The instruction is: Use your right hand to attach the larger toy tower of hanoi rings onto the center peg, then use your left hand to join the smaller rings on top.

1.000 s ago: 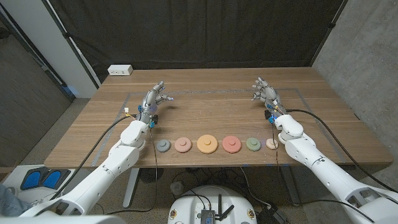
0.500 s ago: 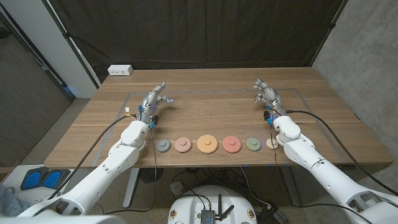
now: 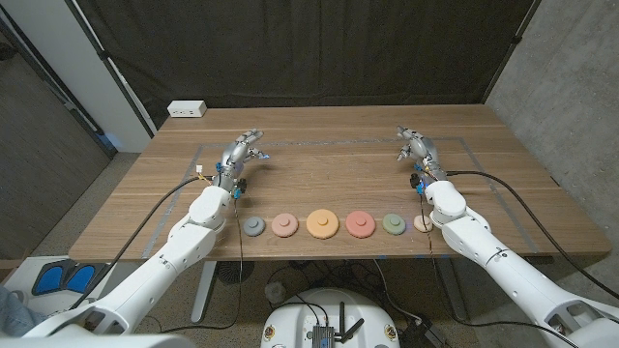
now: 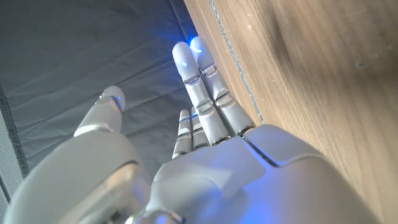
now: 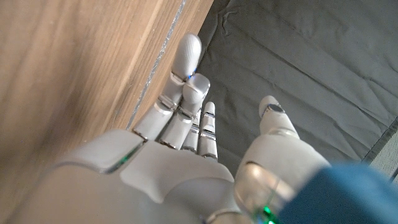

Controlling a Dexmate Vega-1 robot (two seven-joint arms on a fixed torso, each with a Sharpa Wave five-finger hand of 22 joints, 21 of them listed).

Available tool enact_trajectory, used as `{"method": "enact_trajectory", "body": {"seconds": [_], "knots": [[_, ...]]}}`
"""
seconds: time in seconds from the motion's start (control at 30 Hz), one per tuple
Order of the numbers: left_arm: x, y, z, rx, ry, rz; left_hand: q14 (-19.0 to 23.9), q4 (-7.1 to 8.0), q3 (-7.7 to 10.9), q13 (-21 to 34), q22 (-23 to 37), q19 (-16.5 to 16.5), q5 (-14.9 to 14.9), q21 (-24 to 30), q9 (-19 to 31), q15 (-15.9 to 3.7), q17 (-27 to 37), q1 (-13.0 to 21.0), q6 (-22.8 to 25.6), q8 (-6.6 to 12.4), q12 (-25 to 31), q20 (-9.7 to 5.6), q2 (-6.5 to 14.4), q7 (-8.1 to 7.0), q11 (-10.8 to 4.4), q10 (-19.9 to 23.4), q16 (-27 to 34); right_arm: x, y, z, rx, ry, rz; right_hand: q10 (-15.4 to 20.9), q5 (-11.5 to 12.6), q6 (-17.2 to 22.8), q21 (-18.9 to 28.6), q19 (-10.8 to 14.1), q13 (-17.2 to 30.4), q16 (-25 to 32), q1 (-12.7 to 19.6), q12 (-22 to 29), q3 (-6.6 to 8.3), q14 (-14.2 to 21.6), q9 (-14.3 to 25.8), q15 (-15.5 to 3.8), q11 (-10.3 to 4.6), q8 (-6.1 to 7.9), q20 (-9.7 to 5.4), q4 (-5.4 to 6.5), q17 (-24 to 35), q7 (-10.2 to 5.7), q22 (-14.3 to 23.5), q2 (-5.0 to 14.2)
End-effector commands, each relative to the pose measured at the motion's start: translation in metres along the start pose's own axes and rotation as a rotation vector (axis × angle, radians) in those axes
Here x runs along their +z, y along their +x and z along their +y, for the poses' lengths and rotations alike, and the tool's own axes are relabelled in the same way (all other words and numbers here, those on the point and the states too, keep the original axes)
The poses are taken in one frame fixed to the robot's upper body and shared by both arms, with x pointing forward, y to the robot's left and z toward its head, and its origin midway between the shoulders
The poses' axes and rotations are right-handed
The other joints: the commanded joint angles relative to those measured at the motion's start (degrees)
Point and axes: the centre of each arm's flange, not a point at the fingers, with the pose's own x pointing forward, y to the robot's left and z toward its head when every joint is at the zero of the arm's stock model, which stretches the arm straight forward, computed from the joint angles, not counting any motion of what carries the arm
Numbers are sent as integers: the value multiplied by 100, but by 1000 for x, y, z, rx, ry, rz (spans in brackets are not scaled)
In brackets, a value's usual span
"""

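- No text, label, brand, number or sign could be read in any view.
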Motion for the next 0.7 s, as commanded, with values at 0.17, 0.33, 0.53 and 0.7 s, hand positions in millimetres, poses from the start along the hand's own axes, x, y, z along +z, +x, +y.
{"method": "enact_trajectory", "body": {"seconds": [0.17,0.33,0.53,0.7], "knots": [[6,-3,1,54,109,-7,60,0,84,50,3,64,111,101,32,-400,27,421,70,50,59,-327,-62,-54,-42,106,148,11,-7,-2,-35,-149,-8,-53,172,-109,83,24,66,252,568,-57,213,-93,24,-327,-157,-65,-175,2,-19,-86,9,-218],[7,-2,1,71,130,-17,42,-1,97,79,5,51,157,147,45,-401,7,735,57,44,77,-357,-138,-35,-49,156,207,12,-9,0,-51,-178,-8,-110,252,-191,122,-44,115,282,1006,-85,321,-256,44,-332,-202,-98,-169,20,-124,-117,-9,-388],[7,-2,1,92,152,-27,89,17,69,143,50,136,214,307,69,-405,-30,1267,191,105,138,-455,-248,-111,-188,334,351,11,-10,1,-58,-209,-22,-124,242,-222,146,-54,136,327,1120,-90,321,-252,60,-333,-260,-101,-166,34,-116,-136,-20,-463],[8,-2,2,100,196,-30,128,29,27,176,61,168,234,379,79,-406,-70,1493,250,133,165,-484,-299,-145,-233,429,415,15,-12,3,-71,-261,-28,-103,217,-225,159,-64,151,354,1204,-80,316,-253,72,-332,-296,-94,-166,38,-120,-155,-32,-519]]}}
